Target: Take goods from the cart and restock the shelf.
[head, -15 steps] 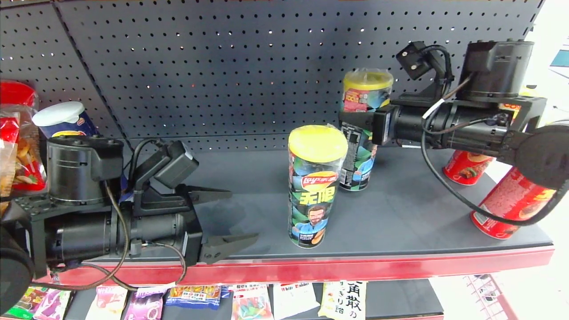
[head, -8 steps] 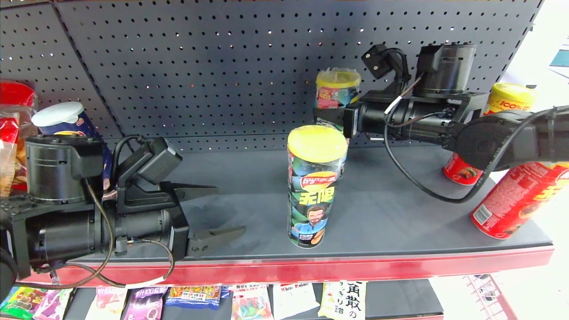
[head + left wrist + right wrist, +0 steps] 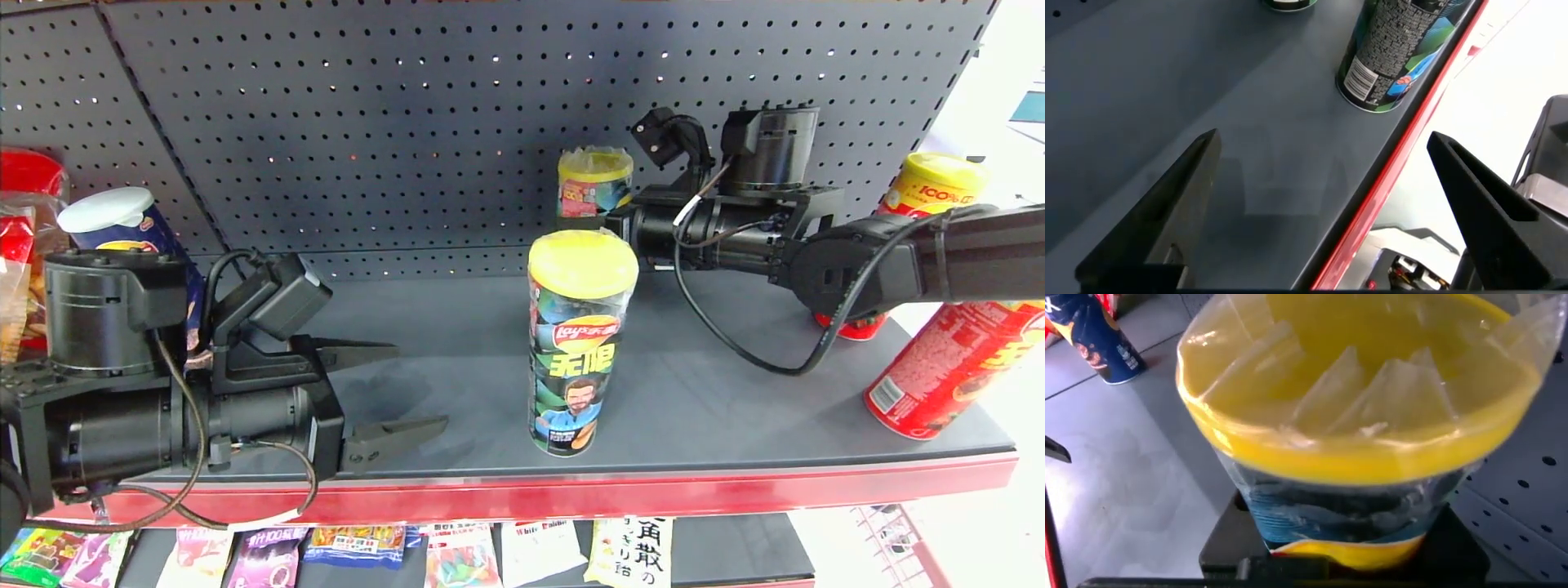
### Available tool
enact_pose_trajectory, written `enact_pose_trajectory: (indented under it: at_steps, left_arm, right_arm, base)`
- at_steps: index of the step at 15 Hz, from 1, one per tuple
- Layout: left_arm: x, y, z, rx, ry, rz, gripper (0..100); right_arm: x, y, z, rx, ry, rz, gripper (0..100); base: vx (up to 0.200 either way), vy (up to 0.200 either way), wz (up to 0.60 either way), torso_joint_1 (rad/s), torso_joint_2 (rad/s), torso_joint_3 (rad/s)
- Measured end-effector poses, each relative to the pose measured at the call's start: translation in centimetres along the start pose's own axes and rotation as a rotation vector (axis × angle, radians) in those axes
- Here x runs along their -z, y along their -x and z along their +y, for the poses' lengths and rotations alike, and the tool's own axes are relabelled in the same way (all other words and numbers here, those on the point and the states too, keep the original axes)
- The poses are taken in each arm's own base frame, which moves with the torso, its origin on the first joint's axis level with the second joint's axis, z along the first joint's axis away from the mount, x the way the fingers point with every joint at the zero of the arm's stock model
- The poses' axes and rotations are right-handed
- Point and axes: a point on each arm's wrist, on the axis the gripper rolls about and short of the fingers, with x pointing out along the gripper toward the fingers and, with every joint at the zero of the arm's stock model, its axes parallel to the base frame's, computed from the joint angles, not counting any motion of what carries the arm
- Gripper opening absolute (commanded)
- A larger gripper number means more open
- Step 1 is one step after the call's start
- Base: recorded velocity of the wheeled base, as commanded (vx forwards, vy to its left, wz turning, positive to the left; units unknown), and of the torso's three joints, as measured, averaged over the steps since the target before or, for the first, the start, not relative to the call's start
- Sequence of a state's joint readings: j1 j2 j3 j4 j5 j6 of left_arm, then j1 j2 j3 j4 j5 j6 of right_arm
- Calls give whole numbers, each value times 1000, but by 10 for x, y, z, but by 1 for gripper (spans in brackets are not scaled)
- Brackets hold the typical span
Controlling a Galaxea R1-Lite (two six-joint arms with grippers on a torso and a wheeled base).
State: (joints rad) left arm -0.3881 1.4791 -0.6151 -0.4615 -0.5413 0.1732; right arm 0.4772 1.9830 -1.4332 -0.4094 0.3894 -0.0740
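1. Right gripper, upper centre, is opening around a can stood upright behind the front can, likely for a back-row spot on the shelf.
2. Left gripper, lower left, is spread wide and empty, low over the shelf edge, out of the way.

Two green chip cans, perhaps two red cans, one blue can

Yellow lid, green-blue print on near can. Yellow lid, clear wrap on far can. Red cans right. White-lidded blue can left. Dark grey shelf, red front edge; grey dotted pegboard.
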Motion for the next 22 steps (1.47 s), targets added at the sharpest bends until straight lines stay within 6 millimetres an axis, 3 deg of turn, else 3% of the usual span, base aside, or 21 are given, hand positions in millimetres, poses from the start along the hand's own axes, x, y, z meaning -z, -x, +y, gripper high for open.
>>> enact_pose_trajectory:
  at_steps: [1, 9, 22]
  left_arm:
    - [0, 0, 0, 1, 0, 0, 100]
    - [0, -1, 0, 6, -2, -1, 100]
    - [0, -5, 0, 15, -8, 7, 100]
  right_arm:
    - [1, 0, 0, -1, -2, 2, 100]
    - [2, 17, 3, 16, -39, 23, 100]
    - [25, 107, 25, 149, -81, 129, 100]
  base:
    - [0, 0, 0, 0, 0, 0]
    - [0, 0, 0, 0, 0, 0]
    - [0, 0, 0, 0, 0, 0]
